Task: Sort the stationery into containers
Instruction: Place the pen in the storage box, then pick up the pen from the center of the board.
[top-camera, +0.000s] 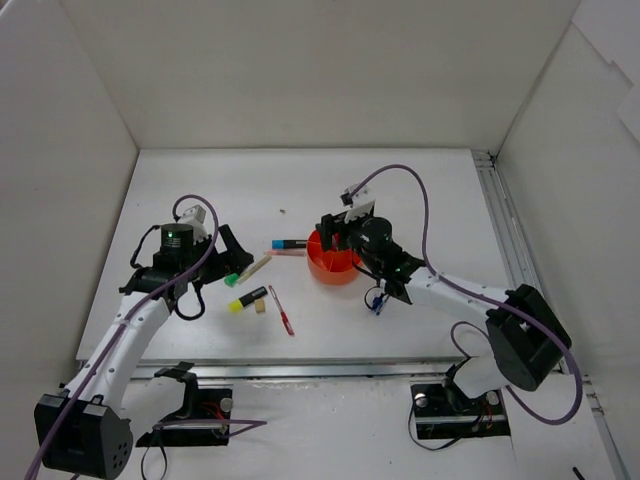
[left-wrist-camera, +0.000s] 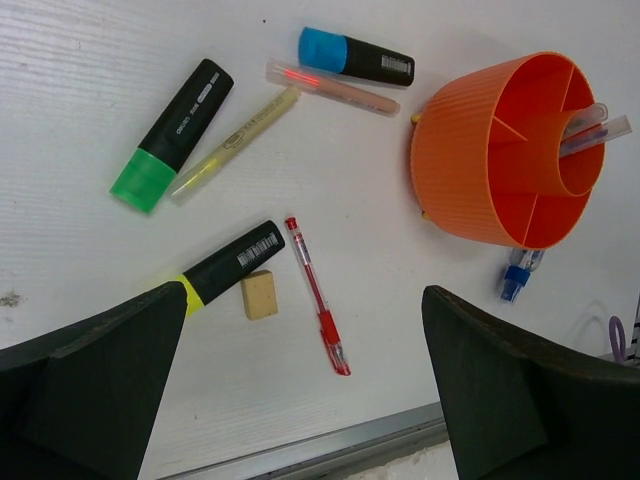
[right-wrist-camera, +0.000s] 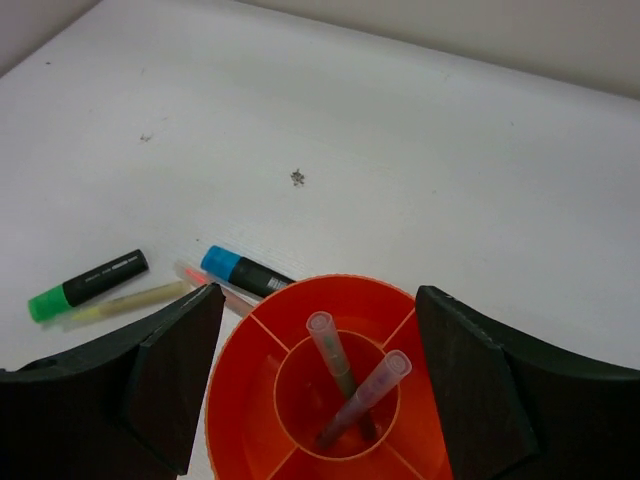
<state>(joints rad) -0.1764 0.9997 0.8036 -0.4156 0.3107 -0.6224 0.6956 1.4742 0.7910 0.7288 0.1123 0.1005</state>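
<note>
Stationery (left-wrist-camera: 235, 135) lies scattered on the white table (left-wrist-camera: 80, 60) beside the round orange ribbed plastic tub (left-wrist-camera: 455, 160): green-capped black highlighter (left-wrist-camera: 172, 135), yellow-capped highlighter (left-wrist-camera: 225, 268), blue-capped highlighter (left-wrist-camera: 355, 58), thin red pen (left-wrist-camera: 318, 295). Two clear pens (right-wrist-camera: 332, 355) lean in its central ring (right-wrist-camera: 283, 375); left gripper (left-wrist-camera: 302, 292) and right gripper (right-wrist-camera: 318, 292) gape wide, empty.

A: Yellow-capped highlighter (left-wrist-camera: 238, 260): cap end tucked behind a finger (left-wrist-camera: 100, 380) of the left gripper (left-wrist-camera: 303, 298).
B: Blue-white marker (left-wrist-camera: 518, 278), near-edge side of the orange tub (left-wrist-camera: 455, 160): only one end clears the tub wall. Overhead, the right arm (top-camera: 440, 288) mostly covers it.
A: Two pens (right-wrist-camera: 333, 355) standing in the tub's middle, lower ends buried. Tub's near side cropped by the right wrist view's bottom edge.
B: Speck (right-wrist-camera: 297, 177) toward the worktop's far edge, too small to ID.
</note>
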